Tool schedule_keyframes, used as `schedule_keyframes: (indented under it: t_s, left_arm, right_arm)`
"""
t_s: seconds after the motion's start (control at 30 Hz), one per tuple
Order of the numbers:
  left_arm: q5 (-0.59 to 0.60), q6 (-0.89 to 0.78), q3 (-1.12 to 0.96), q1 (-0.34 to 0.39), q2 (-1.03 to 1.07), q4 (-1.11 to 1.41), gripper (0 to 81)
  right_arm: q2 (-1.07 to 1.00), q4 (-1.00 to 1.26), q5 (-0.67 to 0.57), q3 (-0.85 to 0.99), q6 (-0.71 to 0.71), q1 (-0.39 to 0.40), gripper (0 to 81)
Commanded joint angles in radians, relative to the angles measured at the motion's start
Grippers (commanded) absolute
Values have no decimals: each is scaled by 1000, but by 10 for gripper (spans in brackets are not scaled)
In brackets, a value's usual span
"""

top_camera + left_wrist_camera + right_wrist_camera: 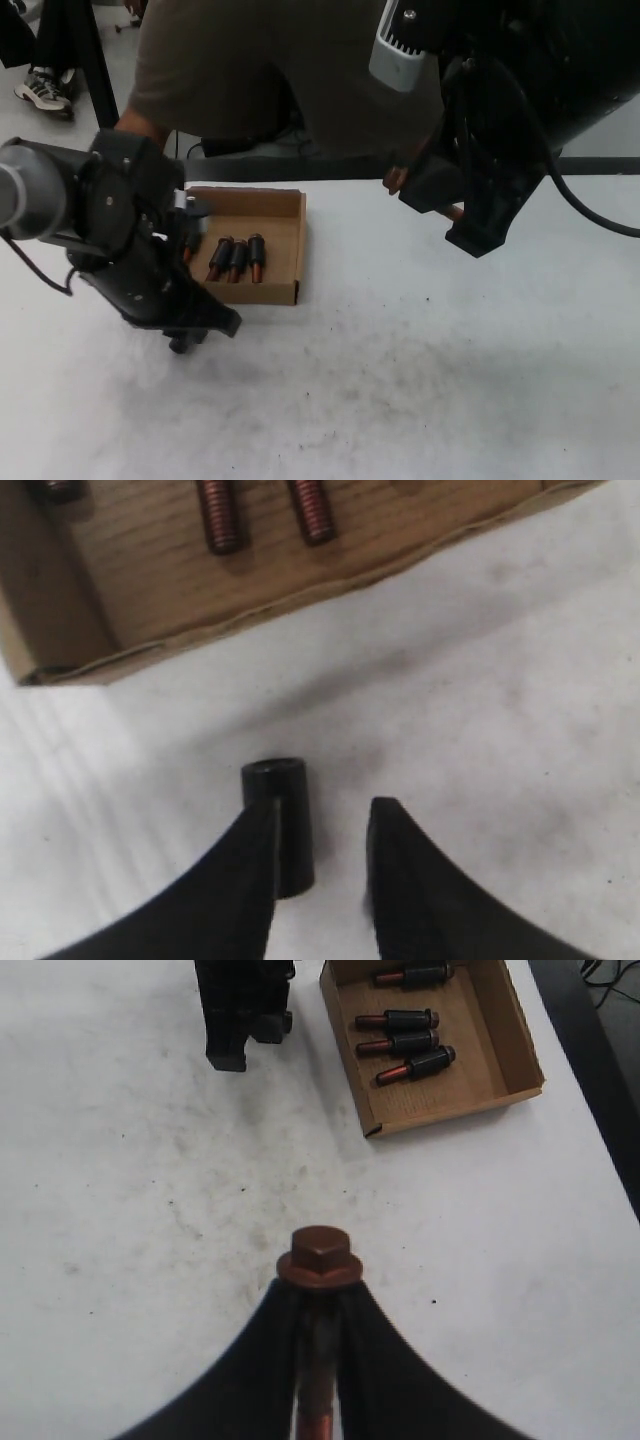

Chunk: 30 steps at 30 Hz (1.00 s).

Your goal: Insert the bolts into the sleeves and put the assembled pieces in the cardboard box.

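Note:
A short black sleeve (290, 810) lies on the white bench just in front of the cardboard box (250, 620). My left gripper (325, 830) is open above the sleeve, not yet around it. In the high view the left gripper (190, 340) hangs low by the box's front wall (255, 293). My right gripper (320, 1295) is shut on a copper bolt (320, 1258), hex head past the fingertips, held above the bench at the far right (455, 212). Several assembled pieces (405, 1040) lie in the box (455, 1110).
A person in brown shorts (260, 70) stands behind the bench's far edge. The left arm's black body (240, 1010) is beside the box. Bare white bench surface (420, 380) stretches in front and to the right.

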State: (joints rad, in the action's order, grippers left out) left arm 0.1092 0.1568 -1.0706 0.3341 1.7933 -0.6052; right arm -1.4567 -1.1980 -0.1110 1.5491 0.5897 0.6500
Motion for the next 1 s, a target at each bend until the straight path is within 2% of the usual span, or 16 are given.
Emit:
schedule_keyframes:
  t_s: [0.0,0.23,0.6,0.7,0.83,0.97]
  left_arm:
    - [-4,3,2,3,18,-7,294]
    - [-142,1,2,4,36,-44,294]
    - [-146,1,2,4,36,-27,284]
    - [-146,1,2,4,36,-30,217]
    - [-146,1,1,4,36,-38,30]
    - [-146,-5,0,6,27,-90,8]
  right_arm:
    - [15,-1,-15,8,-8,-5,3]
    - [15,-1,-15,8,-8,-5,3]
    - [15,-1,-15,8,-8,-5,3]
    - [15,-1,-15,8,-8,-5,3]
    - [15,-1,-13,8,-8,-5,3]
    - [15,-1,1,8,-8,-5,3]
